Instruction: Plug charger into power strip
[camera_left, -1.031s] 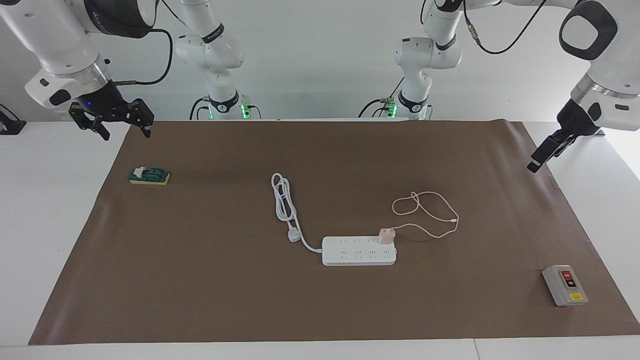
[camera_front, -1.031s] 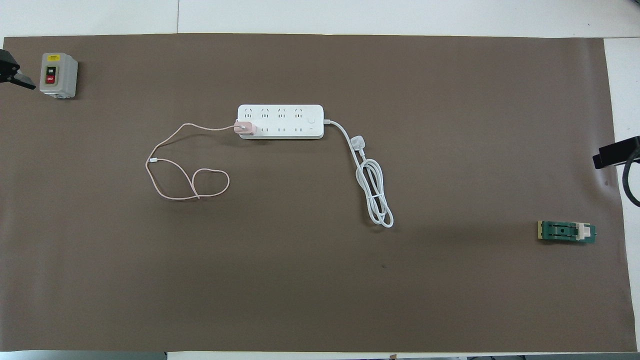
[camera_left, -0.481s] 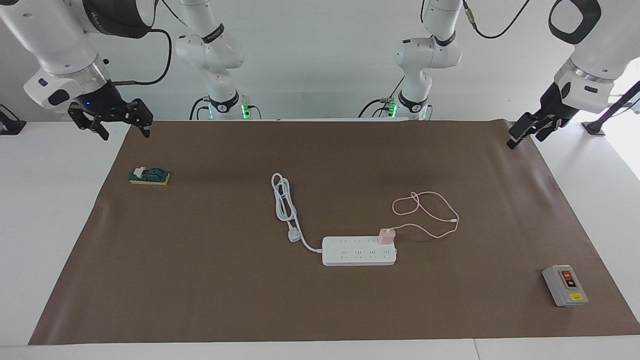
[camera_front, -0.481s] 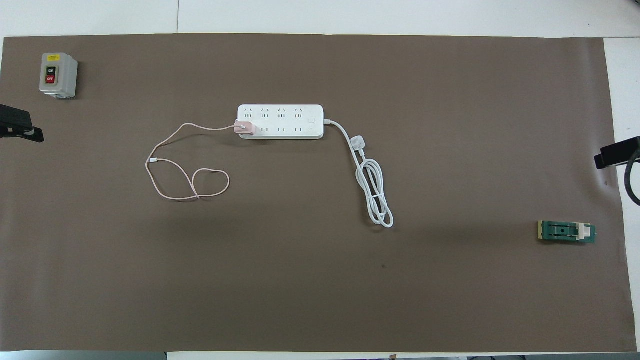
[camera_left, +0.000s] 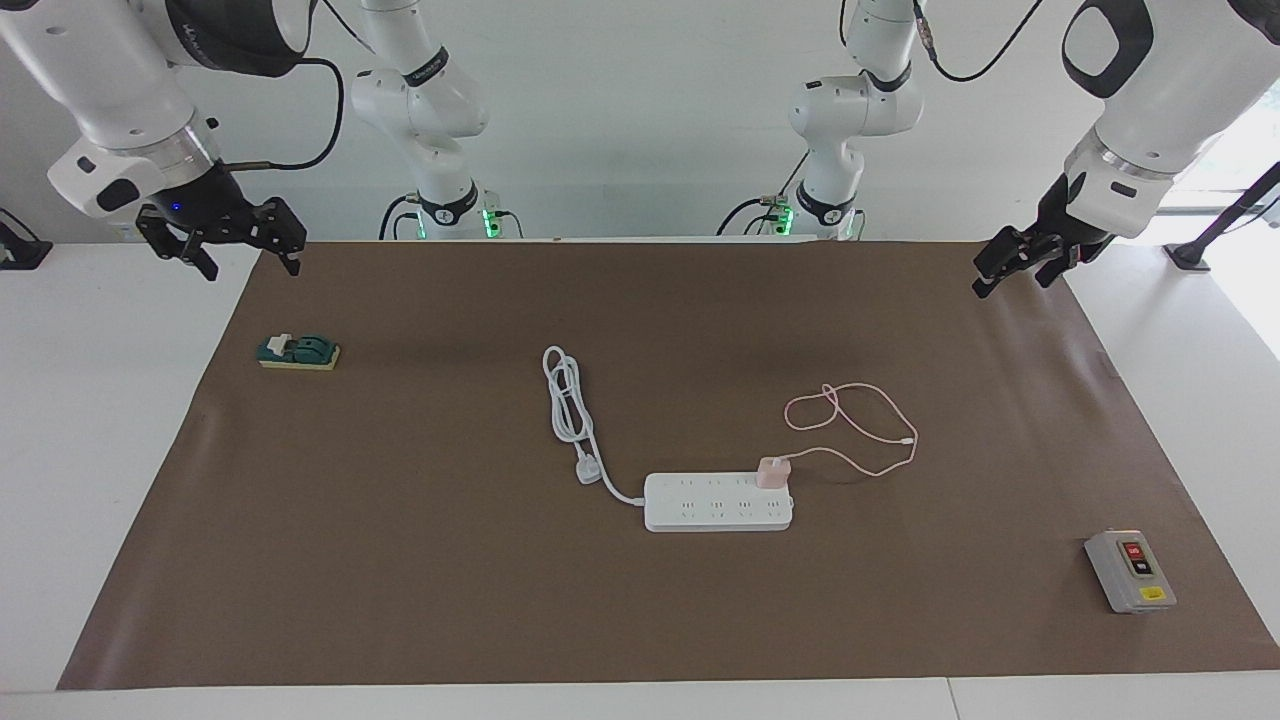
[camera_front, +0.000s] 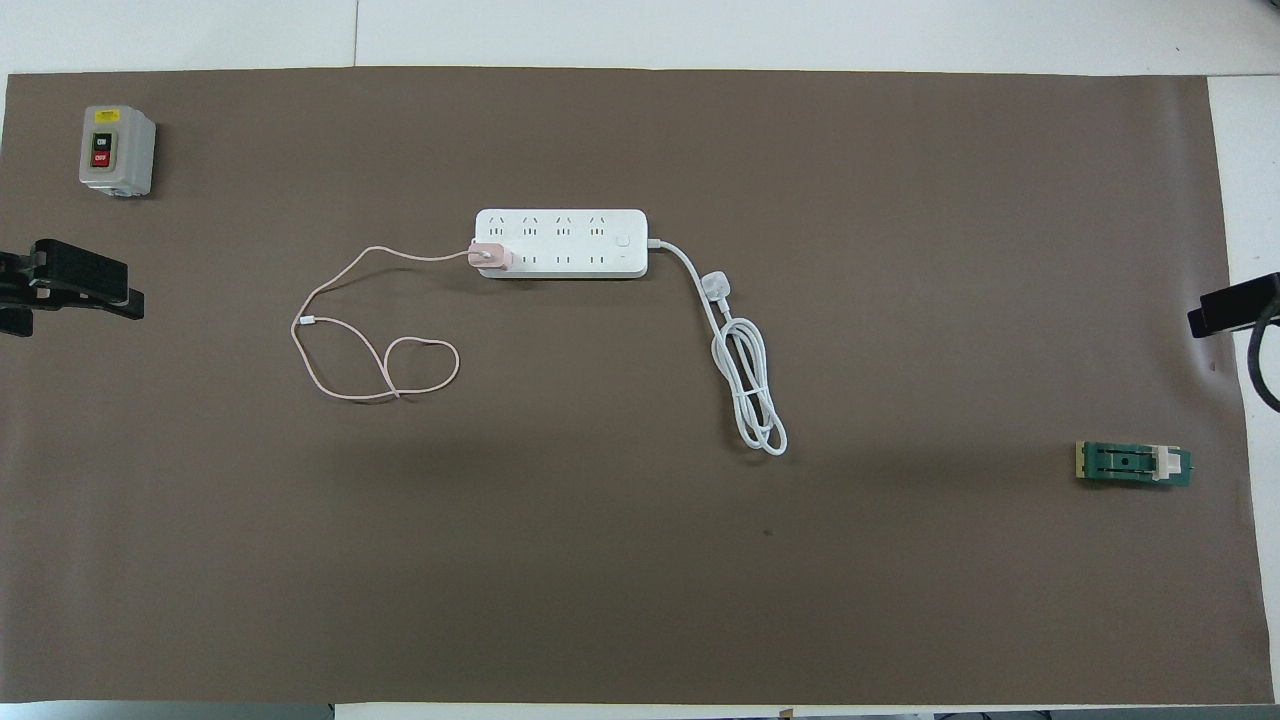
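The pale pink charger (camera_left: 772, 472) stands upright on the end socket of the white power strip (camera_left: 715, 503), at the strip's end toward the left arm. Its thin pink cable (camera_left: 860, 430) loops loose on the mat. In the overhead view the charger (camera_front: 490, 257) sits on the strip (camera_front: 570, 240). My left gripper (camera_left: 1012, 272) is open and empty, in the air over the mat's edge at the left arm's end; it also shows in the overhead view (camera_front: 60, 300). My right gripper (camera_left: 225, 243) is open and empty, waiting over the mat's edge at the right arm's end.
The strip's thick white cord and three-pin plug (camera_left: 588, 470) lie coiled beside it toward the right arm's end. A grey box with red and black buttons (camera_left: 1130, 570) sits at the left arm's end. A small green block (camera_left: 298, 351) lies under the right gripper's side.
My left gripper has drawn back toward the robots and turned, moving in over the mat's edge. The charger, strip and right gripper have not moved.
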